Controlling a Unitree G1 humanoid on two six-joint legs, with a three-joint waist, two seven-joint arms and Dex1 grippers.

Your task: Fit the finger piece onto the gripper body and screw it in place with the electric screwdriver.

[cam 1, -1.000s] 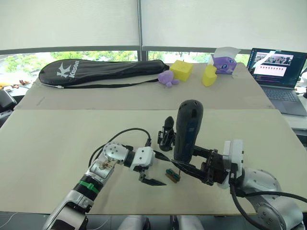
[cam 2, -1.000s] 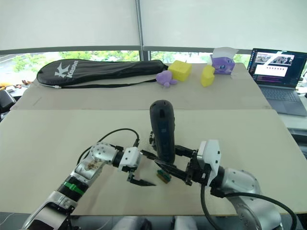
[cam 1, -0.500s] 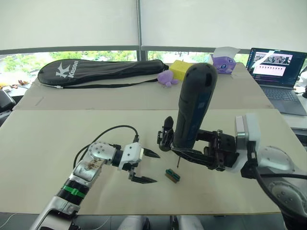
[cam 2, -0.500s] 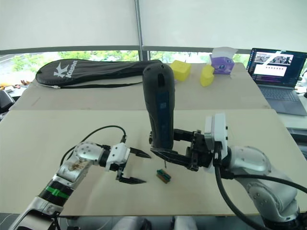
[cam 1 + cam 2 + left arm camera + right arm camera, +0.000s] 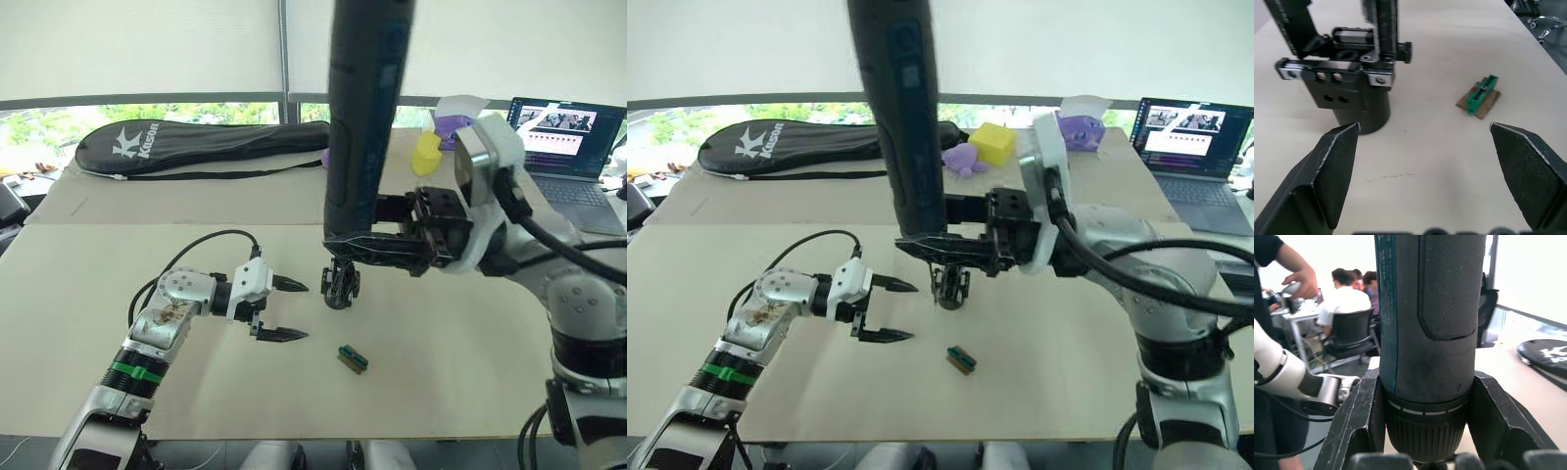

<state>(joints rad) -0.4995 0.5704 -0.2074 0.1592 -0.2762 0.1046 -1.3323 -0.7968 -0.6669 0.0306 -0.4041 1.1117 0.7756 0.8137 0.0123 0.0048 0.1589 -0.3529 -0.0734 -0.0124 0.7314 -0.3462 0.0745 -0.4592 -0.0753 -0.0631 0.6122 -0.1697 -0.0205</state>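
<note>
The electric screwdriver (image 5: 362, 117) stands upright, high above the table, with my right gripper (image 5: 370, 245) shut on its lower end. In the right wrist view the fingers (image 5: 1359, 421) clamp the screwdriver barrel (image 5: 1430, 333). The gripper body (image 5: 340, 284) stands on the table just below the screwdriver's tip. My left gripper (image 5: 286, 309) is open a little to its left, apart from it. In the left wrist view two black uprights rise from the gripper body (image 5: 1356, 83). I cannot tell the finger piece apart from them.
A small green-and-brown block (image 5: 353, 358) lies on the table in front of the body. On the far table lie a black racket bag (image 5: 196, 145), a yellow block (image 5: 427, 154), a purple box (image 5: 453, 122) and a laptop (image 5: 563, 137). People sit at desks (image 5: 1347, 308) behind.
My right arm has lifted the screwdriver well up from near the table. My left gripper has drawn back to the left and stayed open. The gripper body and the block have not moved.
</note>
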